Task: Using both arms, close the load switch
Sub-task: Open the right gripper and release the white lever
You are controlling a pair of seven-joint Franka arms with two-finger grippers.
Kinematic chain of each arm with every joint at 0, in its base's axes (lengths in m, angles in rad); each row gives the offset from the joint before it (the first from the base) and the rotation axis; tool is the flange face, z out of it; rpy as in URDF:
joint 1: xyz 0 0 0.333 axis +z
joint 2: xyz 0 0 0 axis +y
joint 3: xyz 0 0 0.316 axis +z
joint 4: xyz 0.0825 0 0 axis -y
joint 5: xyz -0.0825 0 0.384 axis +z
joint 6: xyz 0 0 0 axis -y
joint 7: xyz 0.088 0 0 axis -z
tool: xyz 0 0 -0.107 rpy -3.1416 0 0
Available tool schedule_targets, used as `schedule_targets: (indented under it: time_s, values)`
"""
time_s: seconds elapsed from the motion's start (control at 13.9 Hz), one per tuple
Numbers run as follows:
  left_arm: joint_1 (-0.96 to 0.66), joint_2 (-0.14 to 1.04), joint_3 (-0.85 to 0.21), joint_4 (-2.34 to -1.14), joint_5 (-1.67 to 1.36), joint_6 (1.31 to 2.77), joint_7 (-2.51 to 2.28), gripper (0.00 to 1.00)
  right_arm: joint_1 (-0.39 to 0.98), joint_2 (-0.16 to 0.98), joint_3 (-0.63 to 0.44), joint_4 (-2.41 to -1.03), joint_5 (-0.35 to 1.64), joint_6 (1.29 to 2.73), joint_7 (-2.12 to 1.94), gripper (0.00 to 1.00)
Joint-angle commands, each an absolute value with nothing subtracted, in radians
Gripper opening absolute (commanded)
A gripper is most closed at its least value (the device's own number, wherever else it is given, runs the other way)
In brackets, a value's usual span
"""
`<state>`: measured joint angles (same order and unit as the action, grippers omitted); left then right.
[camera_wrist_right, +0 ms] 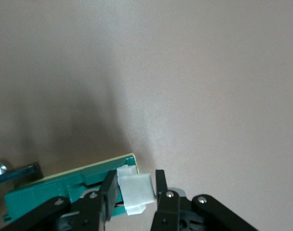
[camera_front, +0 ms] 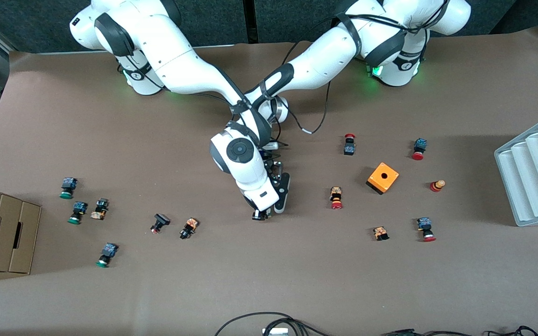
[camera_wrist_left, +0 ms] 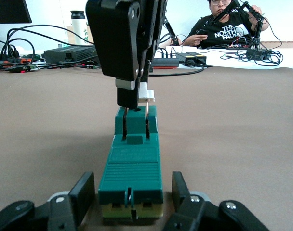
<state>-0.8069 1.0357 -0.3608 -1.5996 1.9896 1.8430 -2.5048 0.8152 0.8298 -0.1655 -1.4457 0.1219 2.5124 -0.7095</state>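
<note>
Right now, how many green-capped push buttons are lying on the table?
3 green-capped push buttons, all toward the right arm's end: one farthest from the front camera, one slightly nearer, one nearest. Others may be hidden.

Brown table [camera_front: 297, 280] carries scattered push buttons. Orange box [camera_front: 382, 178] with round hole on top lies toward left arm's end, red-capped buttons [camera_front: 336, 198] around it. Grey ridged tray [camera_front: 535, 172] at that table edge. Cardboard box [camera_front: 0, 233] at right arm's end, green-capped buttons [camera_front: 67, 187] near it. Black cables [camera_front: 269, 322] at table edge nearest camera.
</note>
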Motion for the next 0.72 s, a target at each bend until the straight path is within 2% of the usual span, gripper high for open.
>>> schedule_targets:
  time_s: [0.0, 0.65]
  values:
    - [-0.815, 1.057, -0.351, -1.597, 1.994, 1.827, -2.525, 0.71, 0.811, 0.871, -0.169, -1.407, 0.132, 2.549, -0.716, 0.38]
    - [-0.815, 1.057, -0.351, -1.597, 1.994, 1.827, -2.525, 0.71, 0.804, 0.873, -0.169, -1.407, 0.132, 2.562, -0.727, 0.38]
